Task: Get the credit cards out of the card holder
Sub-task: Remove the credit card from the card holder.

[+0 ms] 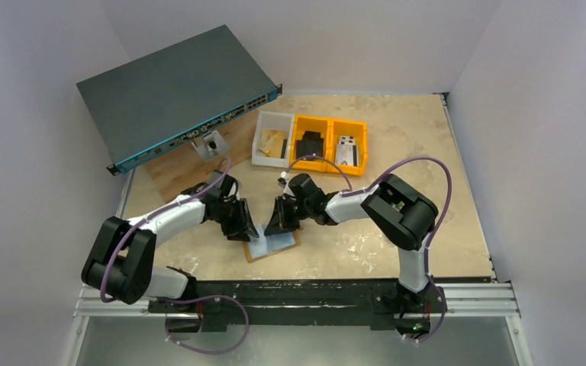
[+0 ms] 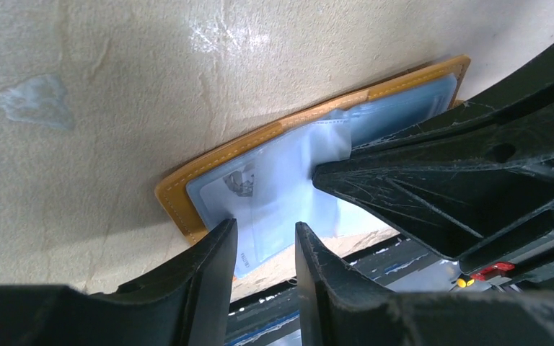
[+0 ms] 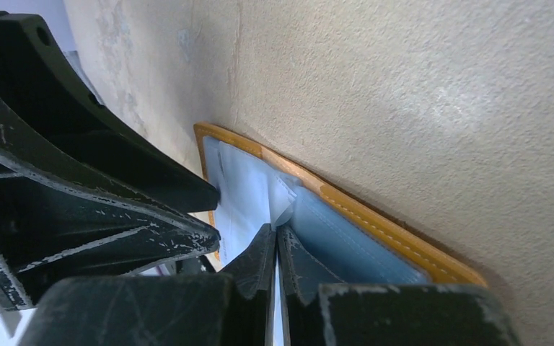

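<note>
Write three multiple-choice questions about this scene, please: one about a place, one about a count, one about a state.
1. Where is the holder? A in a bin; B between the left hand and right hand; C at the far edge.
2. How many orange bins? A one; B two; C three.
3. The right hand is: A shut on the clear sleeve; B wide open; C out of view.
B: it lies open between them. B: two orange, one white bin. A: its fingers pinch the sleeve.
</note>
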Motion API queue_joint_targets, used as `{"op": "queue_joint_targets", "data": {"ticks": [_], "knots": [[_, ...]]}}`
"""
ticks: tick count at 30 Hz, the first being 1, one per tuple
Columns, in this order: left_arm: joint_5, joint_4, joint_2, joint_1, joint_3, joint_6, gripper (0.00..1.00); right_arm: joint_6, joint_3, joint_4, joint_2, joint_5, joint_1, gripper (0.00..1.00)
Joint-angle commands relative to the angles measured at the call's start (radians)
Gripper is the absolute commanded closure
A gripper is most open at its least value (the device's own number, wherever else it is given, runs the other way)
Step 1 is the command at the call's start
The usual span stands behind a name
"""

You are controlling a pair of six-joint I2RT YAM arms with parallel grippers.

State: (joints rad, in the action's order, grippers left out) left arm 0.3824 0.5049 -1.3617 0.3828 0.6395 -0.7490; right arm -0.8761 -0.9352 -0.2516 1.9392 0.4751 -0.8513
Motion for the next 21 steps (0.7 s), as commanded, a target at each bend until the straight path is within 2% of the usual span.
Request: {"op": "queue_joint_targets", "data": {"ticks": [1,7,15,21], "knots": [[-0.03,-0.04,-0.012,0.017,0.001,-0.014,0.65,-0.023,0.065,-0.039,0.049,0.056,0.024,1.0],[-0.036,-0.062,-0.046,0.03,0.002,-0.016,0.65,-0.05,0.081,-0.116,0.075,0.127,0.035,1.0],[-0.044,-0.102,-0.074,0.054,0.006,-0.041,0.65,-0.063,0.087,-0.147,0.084,0.147,0.038,1.0],[-0.049,-0.087,-0.045,0.077,0.05,-0.058,0.72,-0.06,0.087,-0.138,0.075,0.134,0.038,1.0]]}}
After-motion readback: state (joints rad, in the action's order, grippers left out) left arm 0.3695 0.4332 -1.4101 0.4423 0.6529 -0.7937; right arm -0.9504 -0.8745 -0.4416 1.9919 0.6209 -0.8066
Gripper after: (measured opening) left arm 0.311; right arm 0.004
